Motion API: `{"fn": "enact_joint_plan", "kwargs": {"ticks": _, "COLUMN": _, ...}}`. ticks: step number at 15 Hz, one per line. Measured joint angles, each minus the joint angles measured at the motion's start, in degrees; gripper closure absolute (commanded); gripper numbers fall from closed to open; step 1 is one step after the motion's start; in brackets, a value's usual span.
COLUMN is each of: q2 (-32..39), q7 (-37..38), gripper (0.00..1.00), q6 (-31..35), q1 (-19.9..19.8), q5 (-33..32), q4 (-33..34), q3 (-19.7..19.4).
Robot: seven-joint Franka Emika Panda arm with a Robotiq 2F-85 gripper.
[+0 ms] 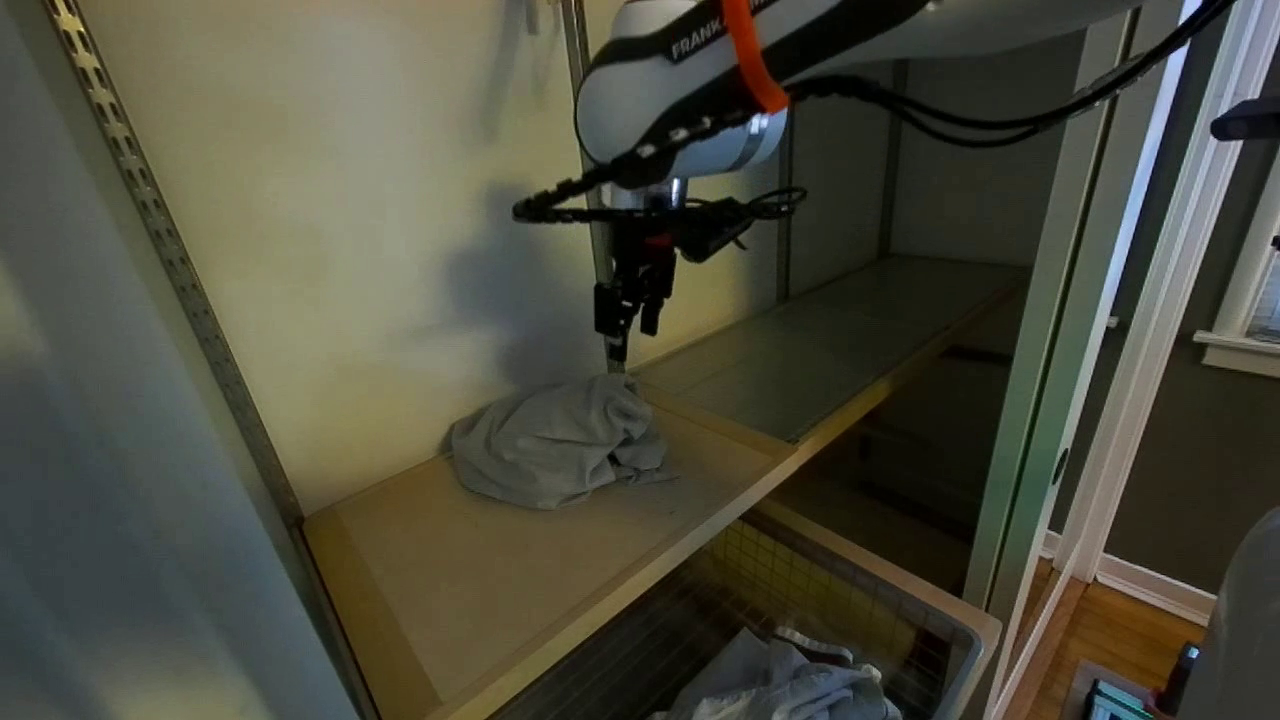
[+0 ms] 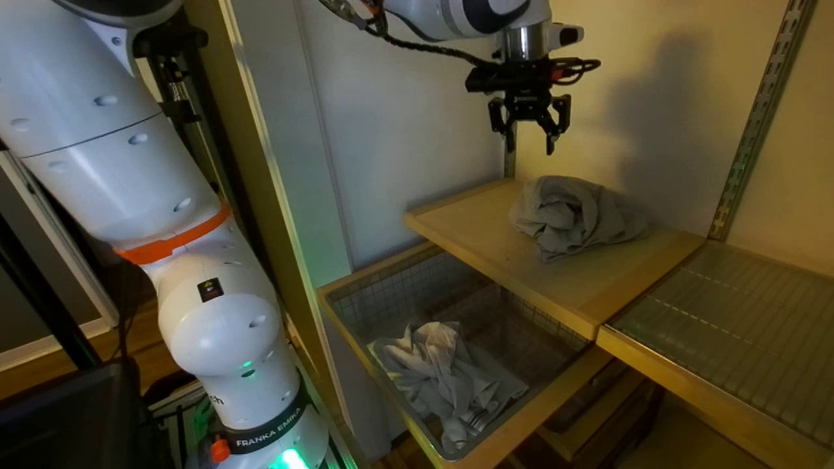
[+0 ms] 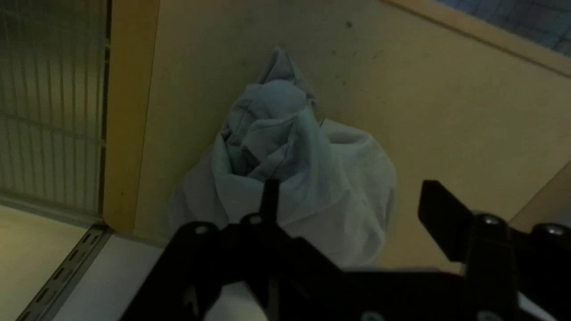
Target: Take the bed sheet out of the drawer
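A crumpled grey cloth (image 1: 560, 445) lies in a heap on the wooden shelf (image 1: 400, 570); it also shows in an exterior view (image 2: 576, 215) and in the wrist view (image 3: 321, 187). A second crumpled light-grey cloth (image 2: 443, 371) lies in the wire drawer (image 2: 541, 402), which is pulled out below the shelf; part of this cloth (image 1: 780, 690) is cut off by the frame edge. Which cloth is the bed sheet I cannot tell. My gripper (image 2: 530, 144) points down above the cloth on the shelf, apart from it. Its fingers (image 3: 350, 183) are spread with nothing between them.
A ribbed glass-like shelf (image 2: 736, 326) adjoins the wooden shelf. The back wall (image 1: 400, 250) with slotted metal rails rises close behind my gripper. A white side panel (image 2: 391, 130) bounds the closet. The shelf's front edge overhangs part of the drawer.
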Motion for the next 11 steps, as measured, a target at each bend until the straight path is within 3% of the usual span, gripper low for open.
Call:
{"fn": "enact_joint_plan", "kwargs": {"ticks": 3, "q2": -2.9, "q7": 3.4, "gripper": 0.00, "q6": -9.4, "q1": 0.5, "q5": -1.4, "q4": 2.3, "q3": 1.1}}
{"fn": "enact_joint_plan", "kwargs": {"ticks": 6, "q2": -4.0, "q7": 8.4, "gripper": 0.00, "q6": -12.4, "q1": 0.5, "q5": -5.4, "q4": 3.0, "q3": 2.4}}
{"fn": "enact_joint_plan", "kwargs": {"ticks": 11, "q2": -3.8, "q7": 8.5, "gripper": 0.00, "q6": -12.5, "q1": 0.5, "q5": -5.5, "q4": 3.3, "q3": 2.4}}
